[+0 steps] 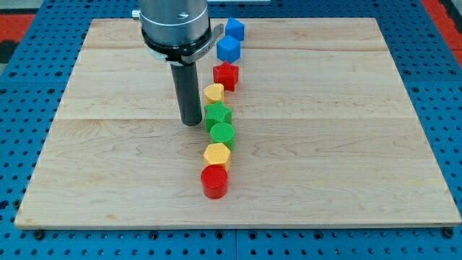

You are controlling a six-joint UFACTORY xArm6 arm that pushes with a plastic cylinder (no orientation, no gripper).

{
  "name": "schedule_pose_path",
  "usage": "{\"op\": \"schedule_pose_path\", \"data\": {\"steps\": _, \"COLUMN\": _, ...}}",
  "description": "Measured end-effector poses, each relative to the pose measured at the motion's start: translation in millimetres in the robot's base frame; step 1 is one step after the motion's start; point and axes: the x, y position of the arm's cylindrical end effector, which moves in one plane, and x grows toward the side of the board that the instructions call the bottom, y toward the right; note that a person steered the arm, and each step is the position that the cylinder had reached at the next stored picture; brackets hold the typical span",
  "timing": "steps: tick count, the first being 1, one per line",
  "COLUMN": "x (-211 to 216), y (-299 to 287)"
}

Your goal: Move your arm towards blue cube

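A blue cube [229,49] sits near the view's top, in a line of blocks down the middle of the wooden board [346,130]. A second blue block [234,29] lies just above it. Below the cube come a red star [226,75], a yellow block [214,92], a green star [217,115], a green cylinder [222,133], a yellow hexagon [216,154] and a red cylinder [214,180]. My tip [191,123] rests on the board just left of the green star, well below and left of the blue cube.
The arm's grey body [175,25] hangs over the board's top edge, left of the blue blocks. A blue perforated table [29,144] surrounds the board on all sides.
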Motion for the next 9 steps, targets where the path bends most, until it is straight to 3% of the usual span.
{"op": "schedule_pose_path", "data": {"steps": 9, "x": -5.8, "y": -9.1}}
